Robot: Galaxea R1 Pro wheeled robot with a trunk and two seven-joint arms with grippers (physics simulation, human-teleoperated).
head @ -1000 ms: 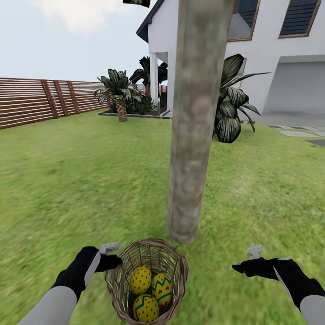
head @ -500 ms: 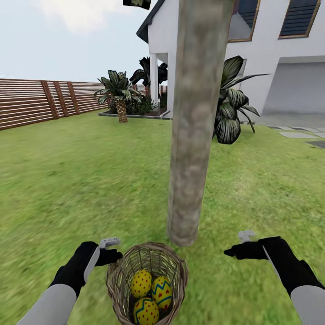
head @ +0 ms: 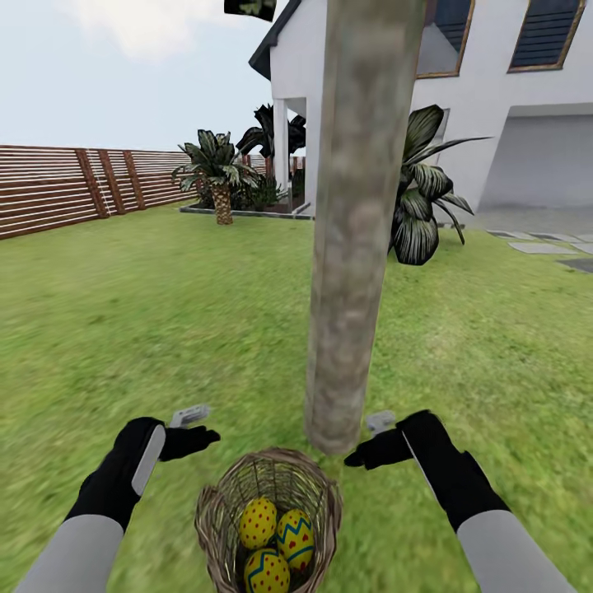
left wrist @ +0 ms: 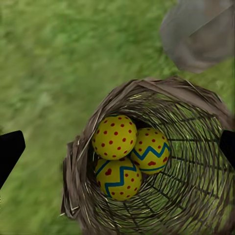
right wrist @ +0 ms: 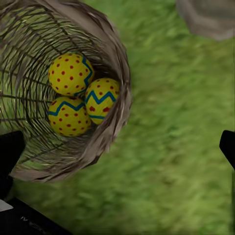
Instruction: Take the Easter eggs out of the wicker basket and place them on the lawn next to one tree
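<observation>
The left gripper (head: 191, 428) hovers over the lawn (head: 123, 313) just left of the wicker basket (head: 216, 519), its jaws spread wide and holding nothing. The basket stands on the grass close to the foot of the tree (head: 354, 247), with all three Easter eggs (head: 272, 539) nestled together at its bottom, touching. To the basket's right, near the trunk's base, the right gripper (head: 372, 438) hangs over the grass, likewise wide open and empty.
</observation>
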